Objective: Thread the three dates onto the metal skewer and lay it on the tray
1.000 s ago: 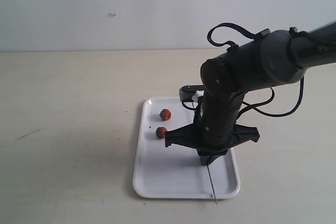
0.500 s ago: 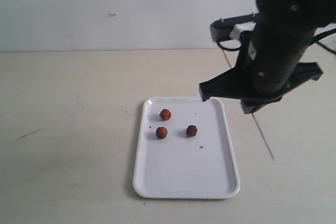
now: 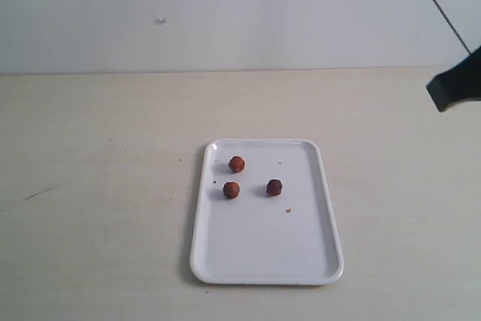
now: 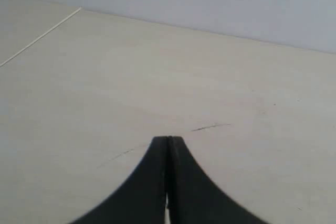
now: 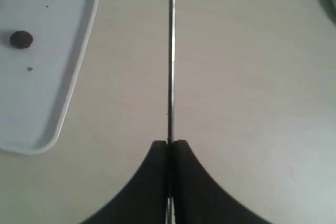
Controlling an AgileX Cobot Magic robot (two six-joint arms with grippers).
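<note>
Three dates lie on the white tray [image 3: 263,261]: one [image 3: 237,164] toward the far left, one [image 3: 231,190] just in front of it, and a darker one [image 3: 274,187] to their right. In the right wrist view the darker date [image 5: 21,39] sits on the tray [image 5: 68,98]. My right gripper [image 5: 169,142] is shut on the metal skewer [image 5: 171,51], which sticks straight out from the jaws. The exterior view shows the skewer [image 3: 443,11] as a thin slanted line at the top right, with only part of the right arm [image 3: 455,84]. My left gripper [image 4: 168,139] is shut on nothing over bare table.
A tiny red crumb [image 3: 288,210] lies on the tray near the darker date. A dark scratch [image 3: 41,192] marks the table at the left. A pale wall stands behind the table.
My right arm has lifted from over the tray and swung up to the right, carrying the skewer with it. The darker date, hidden earlier, now shows.
</note>
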